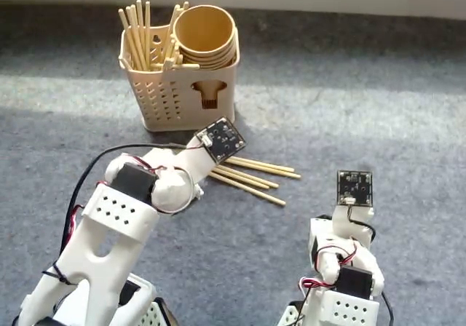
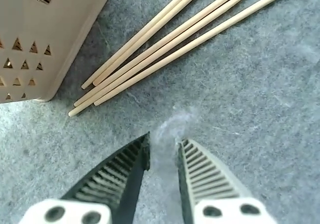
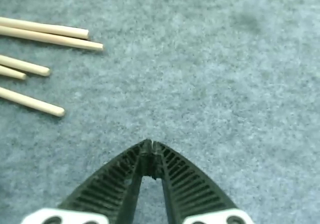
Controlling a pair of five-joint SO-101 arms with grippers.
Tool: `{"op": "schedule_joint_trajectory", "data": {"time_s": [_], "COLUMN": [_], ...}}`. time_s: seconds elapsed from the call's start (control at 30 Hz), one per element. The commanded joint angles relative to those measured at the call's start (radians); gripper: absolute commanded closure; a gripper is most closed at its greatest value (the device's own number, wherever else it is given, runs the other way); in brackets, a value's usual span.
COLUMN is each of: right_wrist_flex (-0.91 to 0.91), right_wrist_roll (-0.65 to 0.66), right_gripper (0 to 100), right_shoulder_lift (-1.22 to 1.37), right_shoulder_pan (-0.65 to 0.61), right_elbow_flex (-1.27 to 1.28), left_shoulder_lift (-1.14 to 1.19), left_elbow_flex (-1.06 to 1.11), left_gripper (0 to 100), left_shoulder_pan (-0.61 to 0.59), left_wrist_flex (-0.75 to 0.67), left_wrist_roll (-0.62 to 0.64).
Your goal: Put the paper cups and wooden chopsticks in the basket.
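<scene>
High view: cups [image 1: 205,31] sit stacked in the basket [image 1: 167,97], with stowed chopsticks [image 1: 137,35] upright beside them. Loose chopsticks [image 1: 256,167] lie flat on the mat [image 1: 378,108] just in front of the basket, slightly fanned. The left arm [image 1: 120,213] hangs over their near ends (its wrist camera hides the fingers here). The right arm [image 1: 342,311] is folded back, well apart from the pile. Judging by this, the cups are done and only the loose chopsticks are left.

Left wrist view: the left gripper [image 2: 163,143] is only slightly parted, with nothing between the jaws. It hovers over bare mat near the stick ends, and the basket wall is just beside those ends.
- The gap looks too narrow, so a jaw could land on top of a stick instead of straddling it.
- The sticks are round and touch each other, so a nudge could roll or scatter them.
- A grab may catch two or three, and one may slip out mid-lift.
- A pinch near the end would likely let the long stick droop and hit the basket rim, or knock the stowed ones.

Right wrist view: the right gripper [image 3: 151,148] is pressed together and empty, over bare mat. Five stick ends lie near it, none touching.
- If it goes in shut, it would shove the sticks rather than grip them.
- If both arms work the same pile, they could clash (a guess).
</scene>
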Motion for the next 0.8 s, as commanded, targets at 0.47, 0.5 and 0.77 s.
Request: {"op": "schedule_joint_trajectory", "data": {"time_s": [0.47,0.5,0.77], "right_wrist_flex": [-0.016,-0.016,-0.016], "right_wrist_roll": [-0.005,-0.005,-0.005], "right_gripper": [98.3,98.3,98.3], "right_shoulder_lift": [-0.001,-0.001,-0.001], "right_shoulder_pan": [0.008,0.008,0.008], "right_elbow_flex": [0.119,0.119,0.119], "left_shoulder_lift": [0.337,0.349,0.486], "left_elbow_flex": [-0.170,-0.170,-0.171], "left_gripper": [85,85,85], "left_shoulder_pan": [0.018,0.016,0.008], "left_wrist_flex": [-0.031,-0.040,-0.124], "left_wrist_roll": [-0.043,-0.051,-0.052]}}
